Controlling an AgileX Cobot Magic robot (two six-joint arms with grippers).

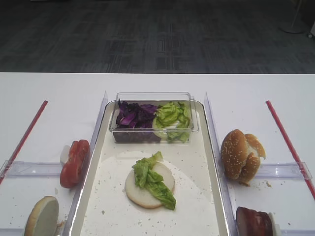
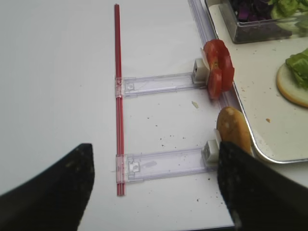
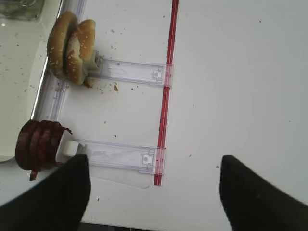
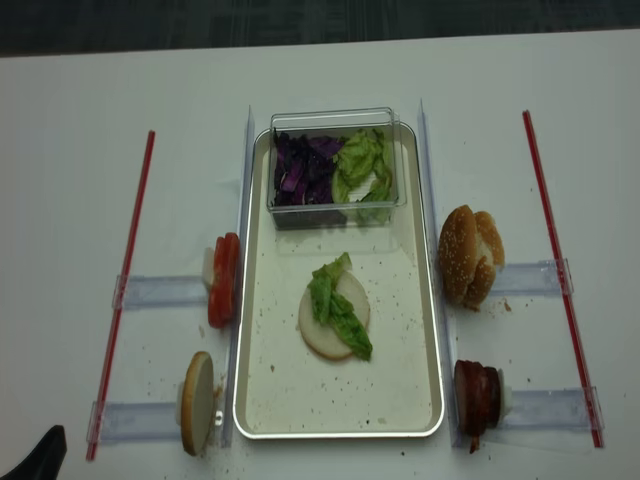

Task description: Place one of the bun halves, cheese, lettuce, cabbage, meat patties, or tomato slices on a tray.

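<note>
On the cream tray (image 1: 98, 196) (image 4: 280, 380) a pale flat bun half (image 1: 140, 194) (image 4: 318, 338) carries the lettuce (image 1: 153, 179) (image 4: 338, 305). At the tray's far end, a clear tub holds purple cabbage (image 1: 134, 117) and green leaves (image 1: 171, 115). Tomato slices (image 1: 75, 162) (image 2: 217, 67) and an upright bun half (image 1: 43, 216) (image 2: 233, 130) stand left of the tray. Sesame bun halves (image 1: 241, 155) (image 3: 71, 45) and meat patties (image 1: 253, 222) (image 3: 38, 144) stand on its right. My left gripper (image 2: 154, 192) and right gripper (image 3: 156, 192) hover open and empty over the table's near edge.
Red strips (image 1: 24, 135) (image 1: 288, 140) run along the white table outside each row of food. Clear plastic holders (image 2: 163, 163) (image 3: 115, 156) lie between the strips and the tray. A dark fingertip (image 4: 40, 455) shows at the lower left corner.
</note>
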